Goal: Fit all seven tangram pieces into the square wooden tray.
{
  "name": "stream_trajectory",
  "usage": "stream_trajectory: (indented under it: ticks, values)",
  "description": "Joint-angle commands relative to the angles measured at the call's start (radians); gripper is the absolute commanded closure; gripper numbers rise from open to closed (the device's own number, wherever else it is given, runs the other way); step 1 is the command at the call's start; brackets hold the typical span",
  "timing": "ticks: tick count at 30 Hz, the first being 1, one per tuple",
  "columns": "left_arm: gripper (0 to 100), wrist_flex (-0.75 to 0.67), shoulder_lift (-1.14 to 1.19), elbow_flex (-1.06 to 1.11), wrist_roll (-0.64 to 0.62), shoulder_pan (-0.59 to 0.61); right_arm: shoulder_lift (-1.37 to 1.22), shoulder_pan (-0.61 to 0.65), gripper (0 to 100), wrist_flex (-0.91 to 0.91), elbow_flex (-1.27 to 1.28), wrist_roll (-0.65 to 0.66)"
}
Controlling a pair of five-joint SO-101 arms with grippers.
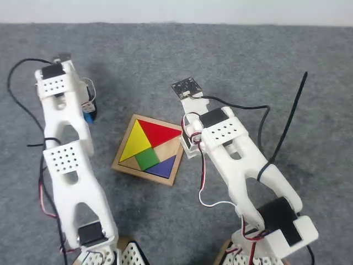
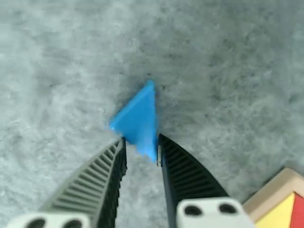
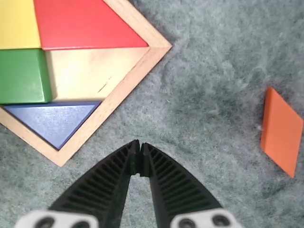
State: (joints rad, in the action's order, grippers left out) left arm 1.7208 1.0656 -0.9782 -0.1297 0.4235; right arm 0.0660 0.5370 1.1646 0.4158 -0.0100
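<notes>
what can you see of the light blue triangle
The light blue triangle is a flat, solid-coloured tangram piece, possibly painted wood. One corner is pinched in the left gripper, and the rest points away from the fingers over the grey carpet, outside the wooden tray. Whether it touches the carpet is unclear.
</notes>
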Motion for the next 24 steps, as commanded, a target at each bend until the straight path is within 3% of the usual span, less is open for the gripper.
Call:
stream_trajectory:
  ticks: [1, 6, 14, 24]
  values:
    - [89, -0.035, -0.003, -0.007, 0.066, -0.012, 0.067, 0.002, 99.2, 0.001, -0.008, 0.011]
    - [89, -0.031, -0.017, -0.019, 0.069, -0.006, 0.059, 0.002, 99.2, -0.021, -0.005, 0.011]
    - [81, 0.035, -0.071, -0.085, 0.077, 0.005, 0.058, 0.002, 99.2, -0.025, -0.005, 0.012]
    - [80, -0.055, -0.054, -0.087, 0.123, 0.029, 0.058, 0.002, 99.2, -0.021, -0.005, 0.049]
